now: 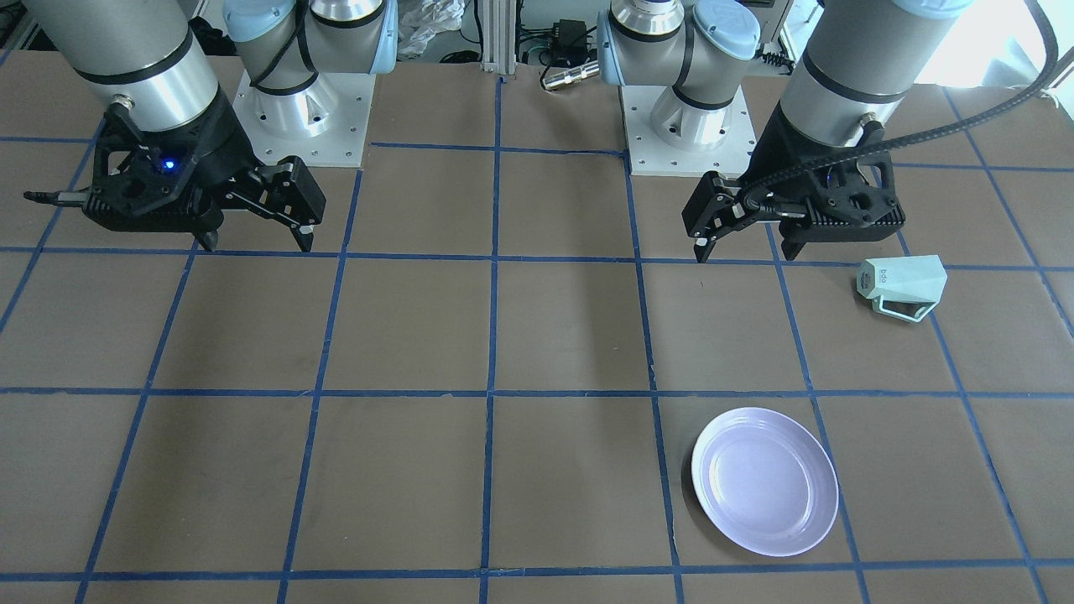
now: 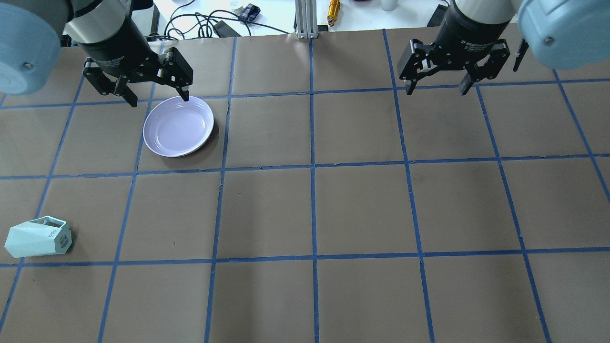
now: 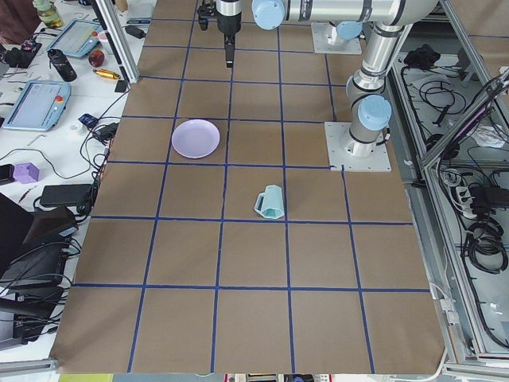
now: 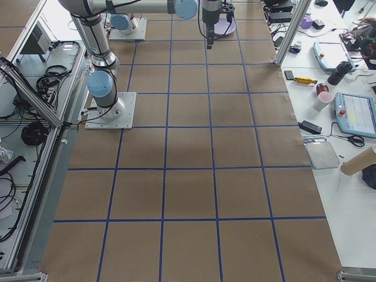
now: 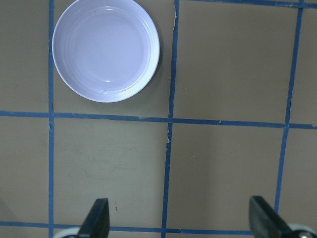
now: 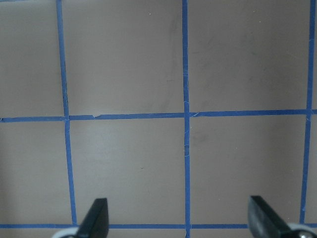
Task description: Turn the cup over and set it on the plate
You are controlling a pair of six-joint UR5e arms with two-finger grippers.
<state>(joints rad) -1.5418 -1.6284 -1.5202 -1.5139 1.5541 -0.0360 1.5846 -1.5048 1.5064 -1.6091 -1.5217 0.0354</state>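
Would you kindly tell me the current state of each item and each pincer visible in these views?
Small pale mint-green faceted cup: lying on its side on the table, lettered base showing, apart from the plate, not gripped.
Round pale lavender glossy plate: flat on the table, right way up, empty.
Left pincer: open, holding nothing, above the table.
Right pincer: open, holding nothing, above the table.

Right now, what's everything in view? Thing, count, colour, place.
table: 1, brown with a blue tape grid.
cup: 1, pale mint green, on its side in the robot's left half of the table.
plate: 1, lavender-white, empty, left half, farther from the robot.
tablets: 2, blue-grey, on the bench beyond the table.
left hand: 1, black, open, raised, holding nothing.
right hand: 1, black, open, raised, holding nothing.
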